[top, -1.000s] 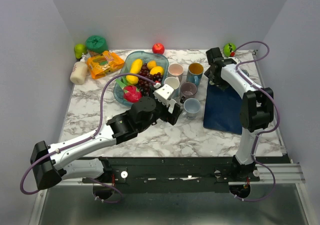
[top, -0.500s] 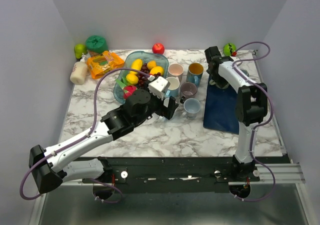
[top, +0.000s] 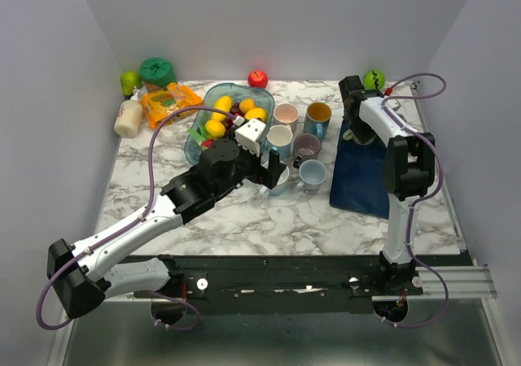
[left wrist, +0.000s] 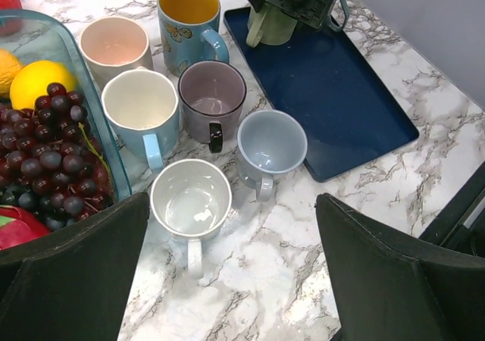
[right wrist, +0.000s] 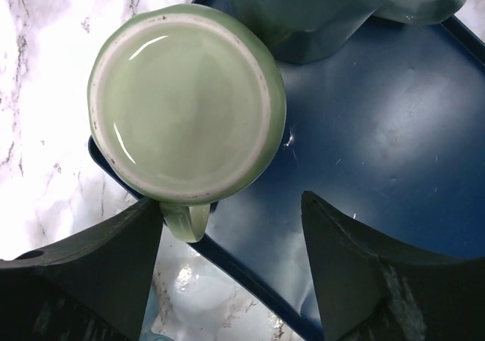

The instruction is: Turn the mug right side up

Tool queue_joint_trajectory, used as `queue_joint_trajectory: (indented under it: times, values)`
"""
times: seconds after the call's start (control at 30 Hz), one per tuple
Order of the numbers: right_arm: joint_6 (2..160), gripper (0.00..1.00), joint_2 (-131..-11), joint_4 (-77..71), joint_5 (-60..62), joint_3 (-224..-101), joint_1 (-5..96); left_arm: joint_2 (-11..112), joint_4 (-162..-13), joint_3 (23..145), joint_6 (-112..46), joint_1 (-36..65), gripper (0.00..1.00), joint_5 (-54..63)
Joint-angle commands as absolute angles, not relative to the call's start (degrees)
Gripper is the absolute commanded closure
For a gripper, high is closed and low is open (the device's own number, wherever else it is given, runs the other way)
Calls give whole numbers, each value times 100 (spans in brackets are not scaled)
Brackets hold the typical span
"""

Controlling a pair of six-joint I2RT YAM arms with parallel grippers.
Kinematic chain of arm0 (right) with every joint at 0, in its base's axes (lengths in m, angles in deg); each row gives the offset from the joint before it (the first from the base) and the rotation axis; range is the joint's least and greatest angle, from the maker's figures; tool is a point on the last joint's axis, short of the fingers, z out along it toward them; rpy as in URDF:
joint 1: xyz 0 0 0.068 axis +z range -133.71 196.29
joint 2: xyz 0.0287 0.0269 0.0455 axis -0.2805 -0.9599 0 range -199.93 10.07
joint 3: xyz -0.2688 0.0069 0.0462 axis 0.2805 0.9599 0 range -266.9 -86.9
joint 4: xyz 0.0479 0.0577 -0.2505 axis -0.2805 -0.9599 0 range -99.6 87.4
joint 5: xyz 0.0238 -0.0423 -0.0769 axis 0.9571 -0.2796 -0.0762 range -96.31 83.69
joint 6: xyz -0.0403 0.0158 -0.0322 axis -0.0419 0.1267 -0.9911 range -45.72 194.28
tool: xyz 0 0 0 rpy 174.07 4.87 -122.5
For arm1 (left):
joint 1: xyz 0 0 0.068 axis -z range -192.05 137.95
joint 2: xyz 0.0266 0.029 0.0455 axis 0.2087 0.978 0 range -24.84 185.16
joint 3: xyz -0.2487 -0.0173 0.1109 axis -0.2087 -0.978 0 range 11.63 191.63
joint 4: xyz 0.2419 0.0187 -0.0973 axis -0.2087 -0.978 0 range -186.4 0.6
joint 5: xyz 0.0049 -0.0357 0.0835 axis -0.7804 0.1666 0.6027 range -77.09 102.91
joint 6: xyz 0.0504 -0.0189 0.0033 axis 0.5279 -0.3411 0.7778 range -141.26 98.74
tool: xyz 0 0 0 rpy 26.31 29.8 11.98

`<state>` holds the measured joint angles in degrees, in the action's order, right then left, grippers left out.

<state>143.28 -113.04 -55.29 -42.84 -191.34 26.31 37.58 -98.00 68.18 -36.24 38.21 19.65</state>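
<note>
Inverted green mug (right wrist: 187, 102) is standing rim-down at the edge of the blue tray (right wrist: 394, 151). Its glazed base is facing straight up at the right wrist camera, so its long axis is running vertically, in line with the approach. Right gripper (right wrist: 229, 203) is hovering above it with jaws spread wide and holding nothing. In that view the mug is lying toward 11 o'clock from the gap between the fingers. Its handle is pointing to 6 o'clock, close beside the finger at 8 o'clock. The right arm is judged by far the nearer.

A second, darker mug (right wrist: 318, 7) is crowding the green one at 1 o'clock. Whether the two are touching cannot be told, but it is probably limiting room for a side grasp.

Left gripper (left wrist: 233, 204), likewise open and empty, is hanging over a white mug (left wrist: 191, 201) within a cluster of upright mugs. In the top view this cluster is sitting at 9 o'clock of the tray, well apart from the green mug.
</note>
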Motion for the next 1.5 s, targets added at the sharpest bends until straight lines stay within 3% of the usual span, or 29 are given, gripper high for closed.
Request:
queue_joint_trajectory:
  times: [0.0, 0.23, 0.43, 0.63, 0.87, 1.2, 1.47]
  values:
    - [14223, 25, -11105, -5806, -4428, -18755, 2534, 3713, -9749, 6858, -3743, 3735, 1, 1713]
    - [13451, 41, -10534, -5271, -4165, -17868, 2552, 3669, -9617, 6761, -3822, 3673, 1, 1695]
    - [12027, 36, -9918, -4128, -3742, -17031, 2551, 3607, -9608, 6603, -3857, 3629, 1, 1634]
    - [10638, 27, -10041, -3768, -3400, -17215, 2543, 3572, -9590, 6550, -3901, 3603, 1, 1634]
    - [9925, 25, -10260, -3653, -2934, -17470, 2525, 3502, -9582, 6506, -3927, 3594, 1, 1722]
    - [9881, 43, -10428, -3705, -2916, -17585, 2429, 3449, -9590, 6462, -3954, 3568, 1, 1774]
    - [9740, 44, -10507, -3697, -2934, -17593, 2350, 3467, -9590, 6462, -3980, 3559, 1, 1766]
